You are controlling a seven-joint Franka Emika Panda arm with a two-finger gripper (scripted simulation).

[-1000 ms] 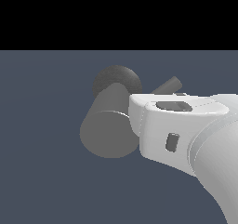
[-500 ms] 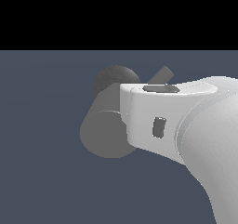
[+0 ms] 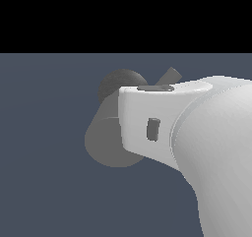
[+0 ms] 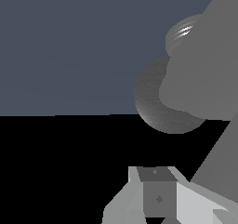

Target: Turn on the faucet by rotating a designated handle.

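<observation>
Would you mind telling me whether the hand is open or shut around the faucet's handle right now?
Cannot tell. In the exterior view the arm's white body hides the hand; the handle tip shows above it. The wrist view shows the hand with no clear gap.

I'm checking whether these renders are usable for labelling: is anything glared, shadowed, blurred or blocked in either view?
Exterior view: flat, even light, no cast shadows, sharp edges; the white arm fills the exterior view's right and covers part of the faucet, leaving the large cylinder, round ball and handle tip showing. Wrist view: bright streaks of glare on a rounded grey surface; the gripper is cut off by the frame edge.
</observation>
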